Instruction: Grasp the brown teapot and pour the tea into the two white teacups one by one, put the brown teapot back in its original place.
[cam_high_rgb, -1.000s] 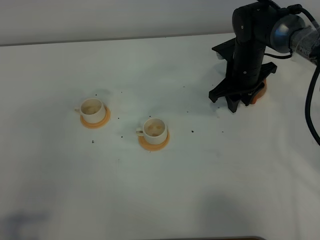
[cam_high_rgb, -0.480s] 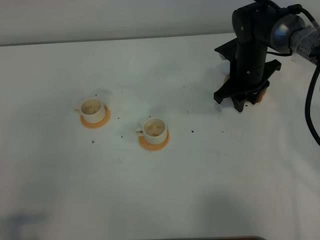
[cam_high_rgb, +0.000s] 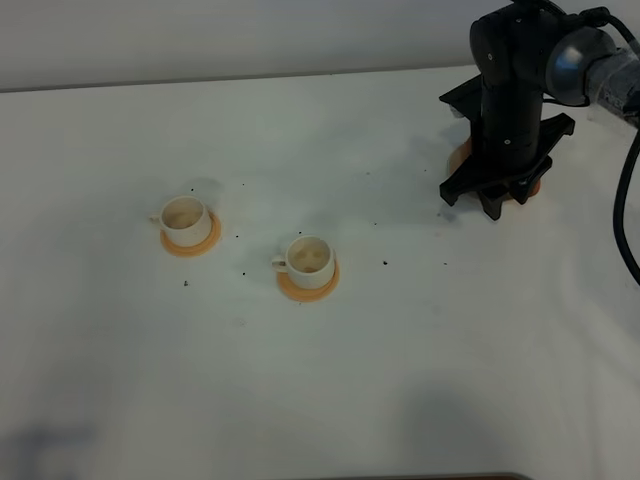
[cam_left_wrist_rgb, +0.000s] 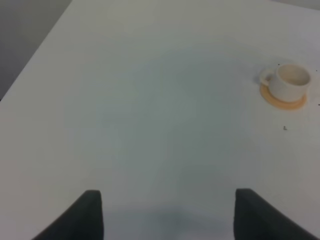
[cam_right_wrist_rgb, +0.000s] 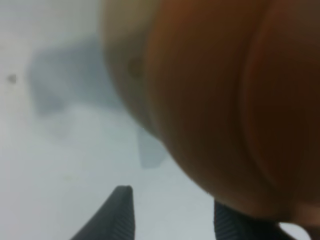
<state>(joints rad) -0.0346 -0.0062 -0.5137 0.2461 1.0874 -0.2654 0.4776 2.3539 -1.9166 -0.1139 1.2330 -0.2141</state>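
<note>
The brown teapot (cam_high_rgb: 528, 186) is at the back right, almost wholly hidden under my right gripper (cam_high_rgb: 492, 192); only an orange sliver shows. In the right wrist view it (cam_right_wrist_rgb: 225, 100) covers the upper right of the frame, blurred, close against my right gripper (cam_right_wrist_rgb: 172, 215), which is part open with bare table between its fingers. A pale beige disc (cam_high_rgb: 459, 158) peeks out beside the arm. Two white teacups stand on orange coasters: one at the left (cam_high_rgb: 185, 217), one near the middle (cam_high_rgb: 308, 257), both with brownish insides. My left gripper (cam_left_wrist_rgb: 167, 220) is open and empty, with the left cup (cam_left_wrist_rgb: 291, 82) far ahead of it.
The table is white (cam_high_rgb: 400, 360) with a few small dark specks around the cups (cam_high_rgb: 385, 263). The right arm's cable (cam_high_rgb: 628, 200) hangs at the right edge. The table's left edge (cam_left_wrist_rgb: 35, 55) shows in the left wrist view.
My right arm has moved back and to the right, closer to the beige disc. The cups have not moved.
</note>
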